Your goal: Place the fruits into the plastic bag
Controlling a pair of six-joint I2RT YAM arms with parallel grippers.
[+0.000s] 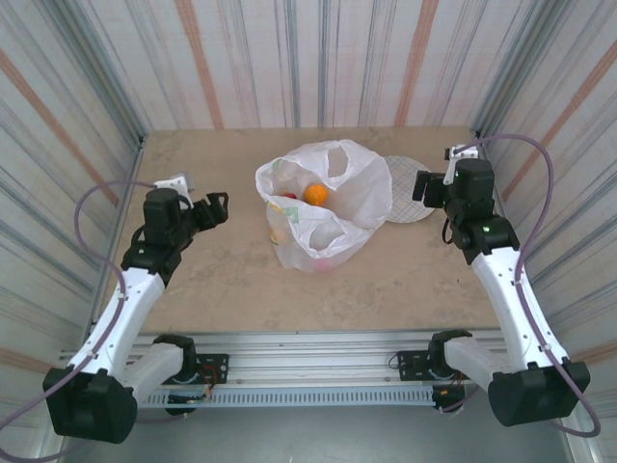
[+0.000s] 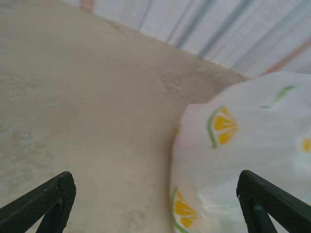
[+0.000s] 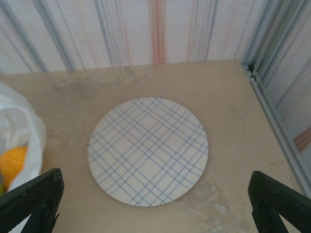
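Note:
The plastic bag [image 1: 323,207] lies in the middle of the table, white with lemon prints, its mouth open toward the back. Inside the mouth I see an orange fruit [image 1: 315,194] and a bit of a red fruit [image 1: 289,197]; other fruits are faint shapes through the film. My left gripper [image 1: 217,207] hovers open to the left of the bag, apart from it. In the left wrist view the bag [image 2: 243,155] bulges at the right between the spread fingers [image 2: 43,204]. My right gripper [image 1: 424,188] is open beside the bag's right side, empty [image 3: 155,204], over the plate.
A round white plate [image 1: 407,198] with blue grid lines lies right of the bag, bare [image 3: 148,150]. The bag's edge [image 3: 19,141] with the orange fruit [image 3: 12,162] shows at the left of the right wrist view. Striped walls close in the table on three sides.

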